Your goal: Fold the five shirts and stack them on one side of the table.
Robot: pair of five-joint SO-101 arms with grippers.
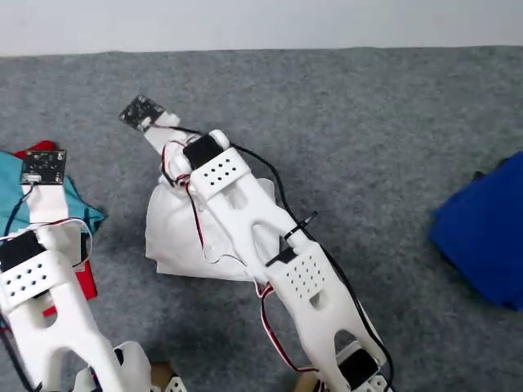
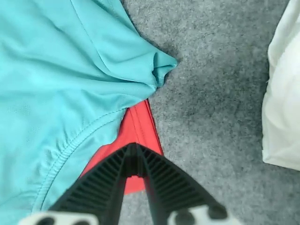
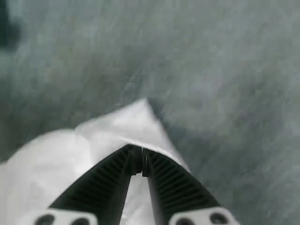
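A white shirt (image 1: 176, 237) lies crumpled at the table's middle, partly under the right arm. My right gripper (image 3: 141, 159) is shut on a raised fold of the white shirt (image 3: 117, 124) at its far left corner. At the left edge a teal shirt (image 2: 61, 70) lies on top of a red shirt (image 2: 138, 129). My left gripper (image 2: 136, 149) hangs shut just above the red shirt's edge, next to the teal shirt's corner, with nothing between its fingers. A blue shirt (image 1: 486, 233) rests at the right edge.
Grey carpet (image 1: 368, 122) covers the table, bare across the far side and between the white and blue shirts. The white shirt's edge (image 2: 283, 93) lies a short way from the teal and red pile.
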